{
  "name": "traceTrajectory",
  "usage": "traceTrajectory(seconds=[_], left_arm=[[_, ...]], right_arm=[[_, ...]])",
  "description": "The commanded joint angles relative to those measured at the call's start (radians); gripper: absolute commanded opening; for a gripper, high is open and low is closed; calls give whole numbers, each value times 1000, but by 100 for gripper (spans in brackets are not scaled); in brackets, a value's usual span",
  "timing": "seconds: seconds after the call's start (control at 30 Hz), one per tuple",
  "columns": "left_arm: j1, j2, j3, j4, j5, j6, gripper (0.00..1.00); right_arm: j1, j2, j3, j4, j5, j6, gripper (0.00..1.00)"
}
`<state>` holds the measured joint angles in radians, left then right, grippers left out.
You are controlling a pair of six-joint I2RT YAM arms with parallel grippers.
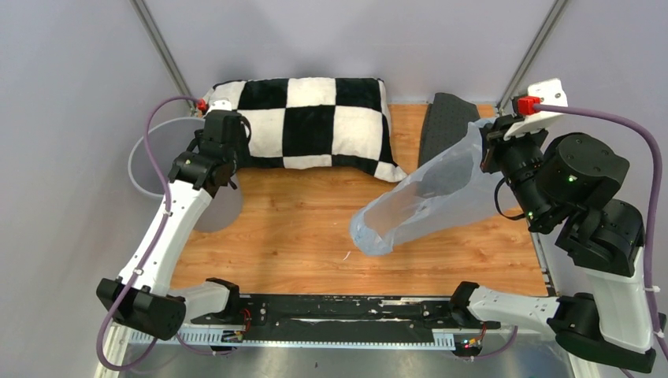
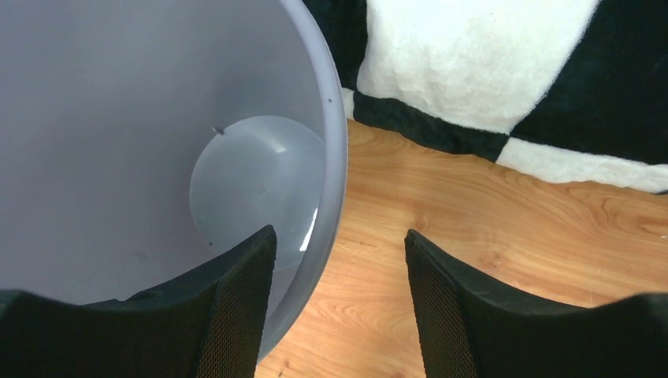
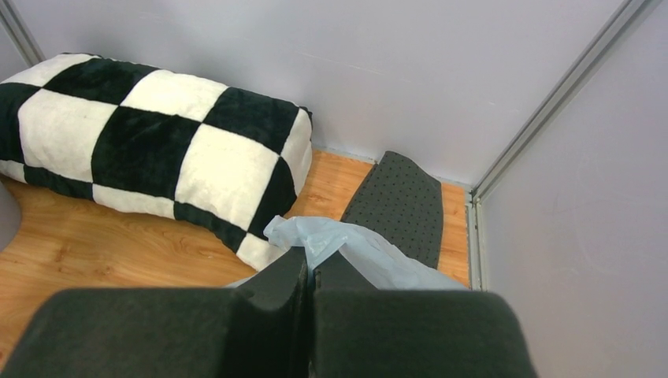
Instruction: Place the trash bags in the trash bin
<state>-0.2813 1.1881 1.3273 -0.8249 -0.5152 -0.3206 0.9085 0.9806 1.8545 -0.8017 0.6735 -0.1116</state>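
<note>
DESK: What fills the frame?

PHOTO: A wood-grain table (image 1: 315, 236), walled in pale grey. Along its far edge lies a plush black-and-white checkered pillow (image 1: 315, 118), soft and squared-off.

DESK: And the bin?

PHOTO: At the far left, just beside the pillow, is the trash bin (image 1: 157, 153). It is round and tapered, smooth grey plastic with a lighter rim, and nothing shows inside. Whether it stands quite upright, the overhead view does not settle.

DESK: The bag?

PHOTO: The trash bag (image 1: 429, 201) hangs in the air over the right half of the table, well apart from the bin. It is thin, crinkly, translucent blue-grey film, drooping in a long cone with its mouth gaping toward the table's middle. Beyond it, a dark dimpled mat (image 1: 445, 126) sits in the far right corner.

DESK: How will it handle?

PHOTO: Light and limp, by the look of it, and slippery too. It will likely sway and catch air, so a bunched pinch at one end seems the sound hold, and that is where it is held.

DESK: The grippers?

PHOTO: The right gripper (image 3: 309, 264) is clamped tight on a gathered wad of the bag. The left gripper (image 2: 340, 236) stands wide, one finger inside the bin's rim and the other outside over bare wood, pinching nothing.
</note>
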Motion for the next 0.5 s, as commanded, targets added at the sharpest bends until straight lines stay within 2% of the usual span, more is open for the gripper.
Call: traceTrajectory(seconds=[0.0, 0.17, 0.47], left_arm=[[13, 9, -8, -11, 5, 30, 61], [13, 34, -16, -11, -1, 35, 50], [13, 63, -40, -7, -10, 27, 37]], right_arm=[[-6, -15, -12, -24, -7, 1, 0], [-6, -19, -11, -24, -12, -3, 0], [-6, -17, -14, -26, -26, -7, 0]])
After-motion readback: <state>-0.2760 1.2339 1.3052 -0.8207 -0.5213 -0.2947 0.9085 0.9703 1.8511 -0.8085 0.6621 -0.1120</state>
